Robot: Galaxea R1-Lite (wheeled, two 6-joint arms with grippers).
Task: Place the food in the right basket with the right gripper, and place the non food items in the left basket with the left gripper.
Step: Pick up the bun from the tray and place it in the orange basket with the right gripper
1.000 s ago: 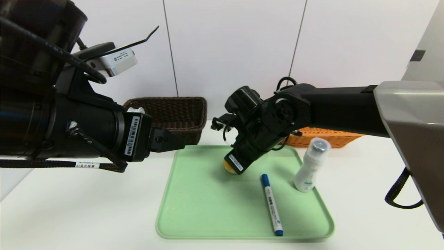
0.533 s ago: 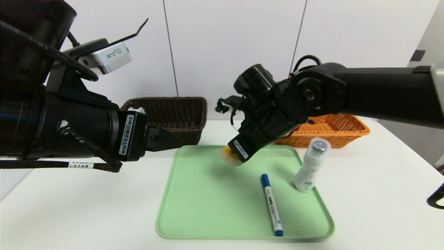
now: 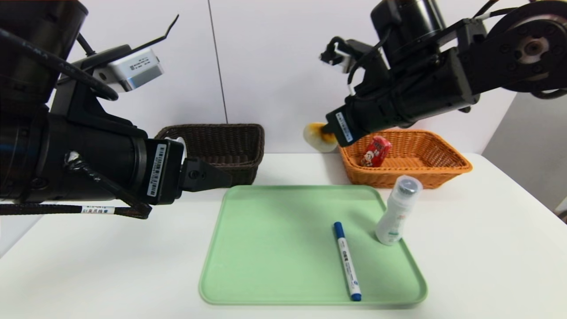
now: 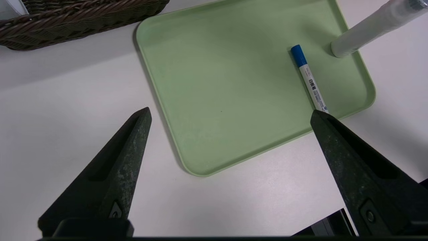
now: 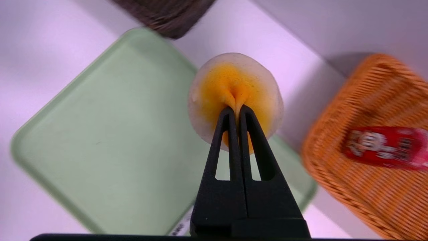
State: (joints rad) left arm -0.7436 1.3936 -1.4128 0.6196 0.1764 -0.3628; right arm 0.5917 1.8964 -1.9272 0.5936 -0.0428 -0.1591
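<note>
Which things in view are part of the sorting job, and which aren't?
Part of the job:
- bun, in the right gripper
- drink carton
- marker
- bottle
- both baskets
- left gripper

Not named in it:
- tray
- table

White wall [image 3: 283,57] at back w/ thin dark seam; grey section [image 3: 536,102] (R side).

Lower middle lies open
Green tray [image 3: 274,248] has free room centre-left; upright bottle [image 3: 398,212] and marker [image 3: 347,261] obstruct its right side, centre-right of the frame.
</note>
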